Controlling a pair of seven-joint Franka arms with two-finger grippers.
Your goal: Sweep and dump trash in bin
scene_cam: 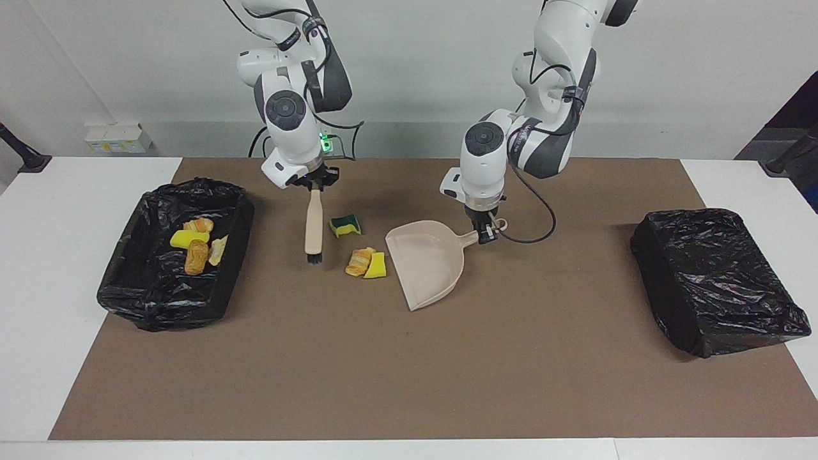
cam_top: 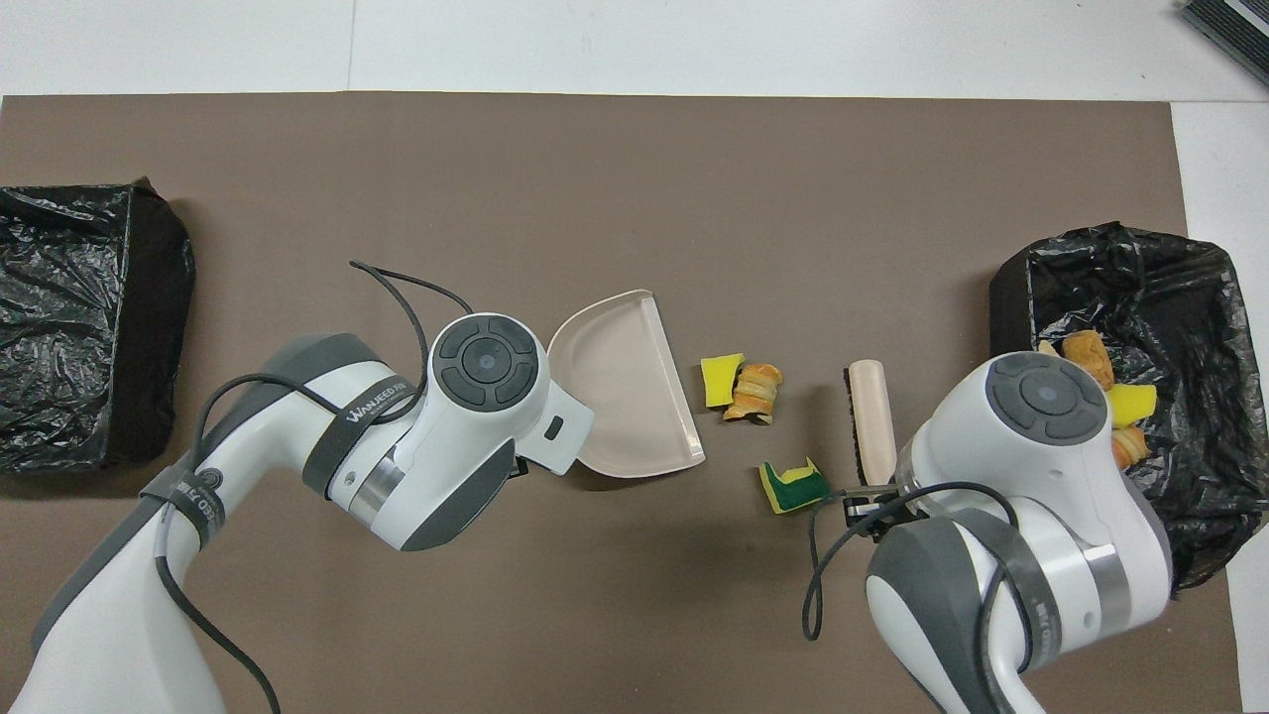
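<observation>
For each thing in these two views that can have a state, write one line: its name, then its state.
Beige plastic dustpan: flat on mat, empty, handle held by left gripper.
Beige black-bristled brush: held by right gripper.
Green-topped yellow sponge chunk, yellow sponge wedge, striped bread piece: loose on mat, unswept.
Black-lined bin: open, holding scraps.
Second black-bagged bin: contents not visible.

On the worktop (scene_cam: 575, 396) a mat (scene_cam: 409, 383) carries everything. An open bin (scene_cam: 238, 220) sits at the right arm's end, with several scraps (scene_cam: 197, 255) inside it; a second bagged bin (scene_cam: 709, 275) sits at the left arm's end. Between them, the dustpan (scene_cam: 425, 262) lies with its handle held in the left claw (scene_cam: 487, 236). Just beside its mouth, toward the right arm's end, lie a sponge chunk (scene_cam: 376, 266) touching a bread piece (scene_cam: 360, 261). Another sponge (scene_cam: 346, 225) lies nearer the robots, beside the brush (scene_cam: 314, 227) hanging from the right claw (scene_cam: 313, 184).
</observation>
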